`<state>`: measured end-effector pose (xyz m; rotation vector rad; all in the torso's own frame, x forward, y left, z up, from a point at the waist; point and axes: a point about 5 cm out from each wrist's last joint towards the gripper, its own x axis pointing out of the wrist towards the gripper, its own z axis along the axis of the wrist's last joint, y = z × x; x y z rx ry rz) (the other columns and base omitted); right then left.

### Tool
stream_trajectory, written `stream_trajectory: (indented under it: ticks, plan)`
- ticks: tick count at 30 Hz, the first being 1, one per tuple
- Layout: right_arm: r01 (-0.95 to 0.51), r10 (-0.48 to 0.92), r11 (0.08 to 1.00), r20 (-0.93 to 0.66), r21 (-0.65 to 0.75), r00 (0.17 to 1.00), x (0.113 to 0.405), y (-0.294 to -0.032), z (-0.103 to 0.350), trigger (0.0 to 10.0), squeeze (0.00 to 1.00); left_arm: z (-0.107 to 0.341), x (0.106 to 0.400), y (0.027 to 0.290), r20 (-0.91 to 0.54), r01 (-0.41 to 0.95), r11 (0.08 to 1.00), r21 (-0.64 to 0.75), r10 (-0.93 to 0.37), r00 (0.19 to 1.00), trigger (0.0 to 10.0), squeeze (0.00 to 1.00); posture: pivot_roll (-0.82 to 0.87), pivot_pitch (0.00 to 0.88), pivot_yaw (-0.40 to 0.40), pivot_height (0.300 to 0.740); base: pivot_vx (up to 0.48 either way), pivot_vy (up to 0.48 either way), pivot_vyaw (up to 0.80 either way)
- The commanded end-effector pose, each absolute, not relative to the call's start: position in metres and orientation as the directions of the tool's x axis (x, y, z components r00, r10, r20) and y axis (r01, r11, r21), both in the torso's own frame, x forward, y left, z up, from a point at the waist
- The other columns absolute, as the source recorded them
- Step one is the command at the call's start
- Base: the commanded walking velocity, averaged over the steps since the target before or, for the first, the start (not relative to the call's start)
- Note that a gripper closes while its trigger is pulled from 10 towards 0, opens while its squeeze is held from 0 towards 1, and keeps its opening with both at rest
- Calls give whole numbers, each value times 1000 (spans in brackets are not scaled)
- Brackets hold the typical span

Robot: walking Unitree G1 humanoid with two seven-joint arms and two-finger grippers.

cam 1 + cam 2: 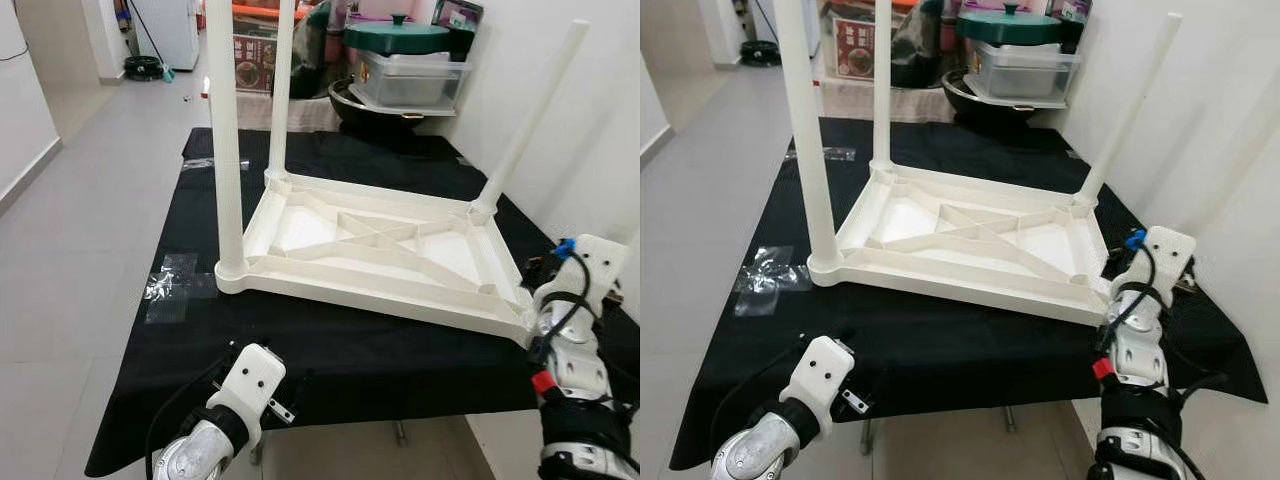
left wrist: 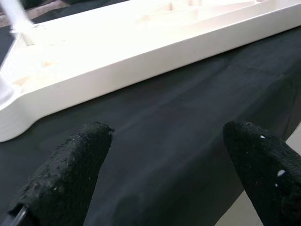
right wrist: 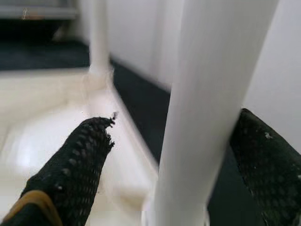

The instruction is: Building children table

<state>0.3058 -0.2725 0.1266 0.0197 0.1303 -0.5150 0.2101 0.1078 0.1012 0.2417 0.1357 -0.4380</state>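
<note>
Upturned white plastic children's table (image 1: 380,255) lies mid-frame on the black-draped bench (image 1: 330,350), top down so its leg sockets face up. Three legs stand in their corners: front left (image 1: 224,140), rear left (image 1: 282,90) and rear right (image 1: 525,125). In the right wrist view a fourth leg (image 3: 211,113) stands between the wide-spread fingers of the right claw (image 3: 174,155), not visibly pinched, probably being steadied at the lower-right corner socket. Left claw (image 2: 164,165), also wide and empty, rests on the cloth just short of the table's near rim.
</note>
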Motion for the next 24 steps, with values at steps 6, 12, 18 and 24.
stream_trajectory:
  ticks: [6,12,18,24]
  plan:
    - [249,-231,969,-336,9,913,292,-236,98,10000,0,101,207,105,-192,451,874,180,-418,888,10000,0,102,0,-143,740,0,0,0]
    - [-98,85,995,-412,-12,907,300,-221,106,10000,0,100,207,104,-193,451,875,173,-419,887,10000,0,94,0,-141,740,0,0,0]
    - [-484,443,875,-349,-35,826,321,-191,146,10000,0,101,207,102,-188,456,874,167,-426,885,10000,0,91,0,-154,740,0,0,0]
    - [-682,571,705,-414,-193,709,361,-164,180,10000,0,104,202,95,-178,463,872,161,-436,882,10000,0,101,2,-198,740,0,0,0]
